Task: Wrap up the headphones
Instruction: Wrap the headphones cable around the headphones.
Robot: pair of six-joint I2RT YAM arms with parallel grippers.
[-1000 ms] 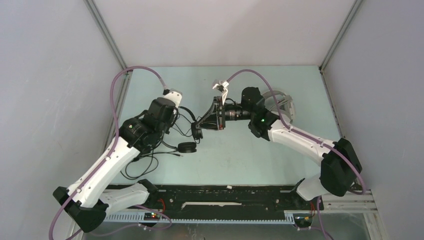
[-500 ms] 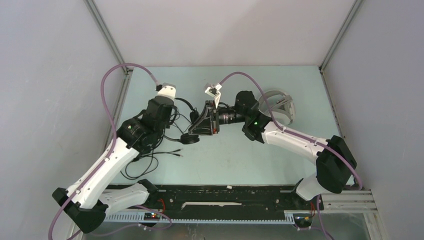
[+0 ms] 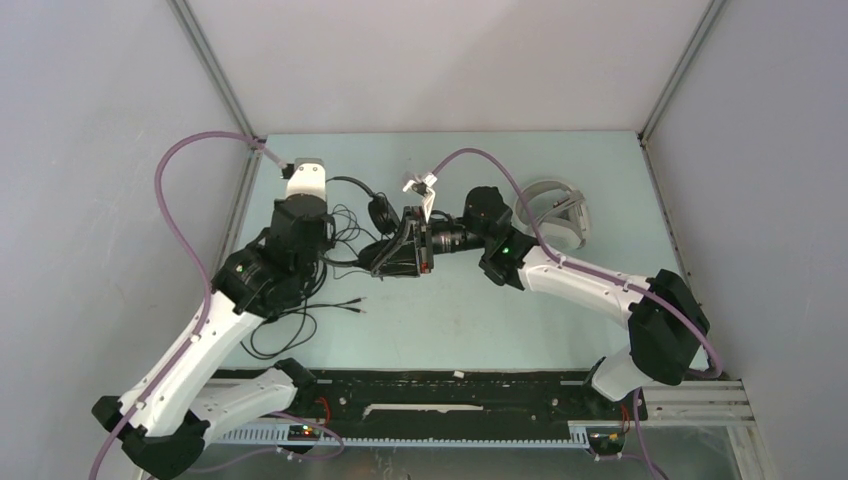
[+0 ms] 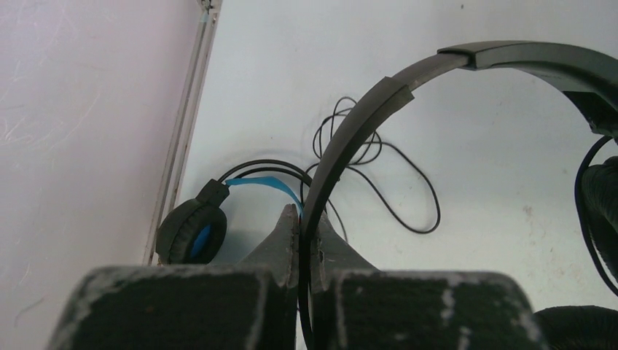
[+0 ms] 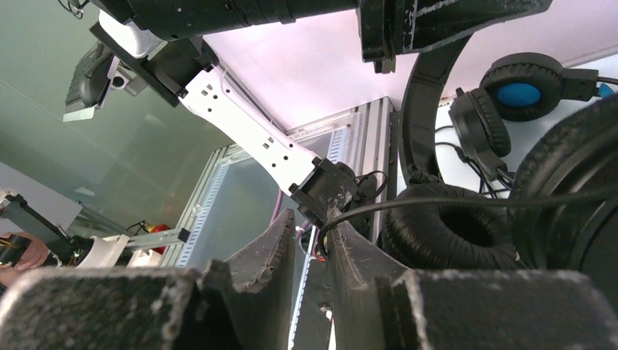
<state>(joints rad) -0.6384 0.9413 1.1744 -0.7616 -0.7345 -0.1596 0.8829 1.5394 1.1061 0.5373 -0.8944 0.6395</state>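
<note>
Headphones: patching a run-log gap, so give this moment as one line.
left fingers shut on band of black headset | right fingers slightly apart, cable at their tips | blue-lined headset on table

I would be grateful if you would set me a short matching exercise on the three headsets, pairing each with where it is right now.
Things:
1. white headset
2. blue-lined headset
3. plain black headset

Places:
a. headband pinched in the shut left gripper
b. on the table beside the right arm
c. lying on the table close to the wall rail

Pairs: 1-b; 2-c; 3-a
</note>
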